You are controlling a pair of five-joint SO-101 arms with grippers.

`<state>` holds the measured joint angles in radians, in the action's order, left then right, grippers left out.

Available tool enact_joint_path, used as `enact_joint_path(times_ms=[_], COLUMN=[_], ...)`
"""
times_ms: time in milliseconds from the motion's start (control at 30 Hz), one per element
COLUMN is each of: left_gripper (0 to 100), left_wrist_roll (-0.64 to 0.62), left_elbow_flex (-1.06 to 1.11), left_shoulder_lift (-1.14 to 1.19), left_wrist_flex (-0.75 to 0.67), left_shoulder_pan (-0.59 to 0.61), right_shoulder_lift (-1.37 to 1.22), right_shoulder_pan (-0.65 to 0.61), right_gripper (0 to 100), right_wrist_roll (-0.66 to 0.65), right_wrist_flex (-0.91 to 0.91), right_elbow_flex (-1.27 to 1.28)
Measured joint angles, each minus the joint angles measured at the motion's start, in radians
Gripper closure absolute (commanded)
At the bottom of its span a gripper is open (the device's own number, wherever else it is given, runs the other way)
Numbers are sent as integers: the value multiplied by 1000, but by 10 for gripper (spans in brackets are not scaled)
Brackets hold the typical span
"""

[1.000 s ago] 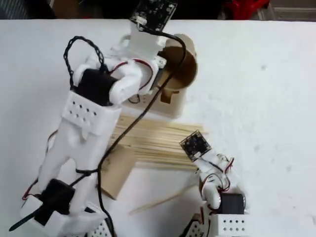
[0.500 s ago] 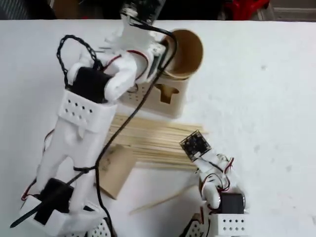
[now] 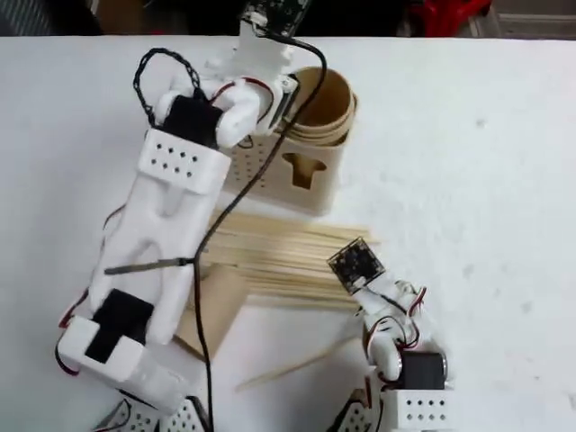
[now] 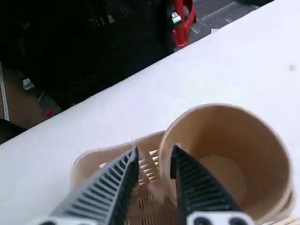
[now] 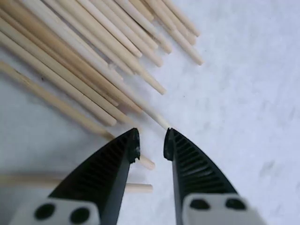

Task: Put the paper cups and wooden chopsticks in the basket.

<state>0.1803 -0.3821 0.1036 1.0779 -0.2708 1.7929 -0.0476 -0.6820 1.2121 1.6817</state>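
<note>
Hovering at lower centre of the high view, right gripper [image 5: 151, 143] has its jaws slightly apart and empty, tips just over the chopsticks [image 3: 279, 252] fanned on the table [image 3: 468, 180]. Sticks look light, stiff, round and likely to roll; I'd pinch a few mid-length, crosswise. Further up, basket [image 3: 310, 184] at upper centre holds the paper cup [image 4: 225, 159], upright and nested in others. Left gripper [image 4: 154, 157] straddles its wall, jaws a little apart, outer one clear. Cup looks light and crushable, so grip the rim gently.
</note>
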Motion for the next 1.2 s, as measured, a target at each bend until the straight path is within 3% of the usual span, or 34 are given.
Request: enact_joint_path(times_ms=[533,800,967,1067,1200], left_gripper=[872,872,873,872,872], left_wrist_roll=[5,11,144,173,252], left_elbow_flex=[-38,-405,-589,-508,-180], left_shoulder_lift=[143,38,-78,-186,-408], left_wrist_flex=[34,382,667,701,709], left_shoulder_pan=[-2,31,54,110,146], right_shoulder_lift=[0,0,0,0,0], right_shoulder_pan=[0,0,0,0,0], right_gripper=[905,905,905,905,905], right_wrist_roll=[0,0,0,0,0], right_wrist_flex=[0,0,0,0,0], right_elbow_flex=[0,0,0,0,0])
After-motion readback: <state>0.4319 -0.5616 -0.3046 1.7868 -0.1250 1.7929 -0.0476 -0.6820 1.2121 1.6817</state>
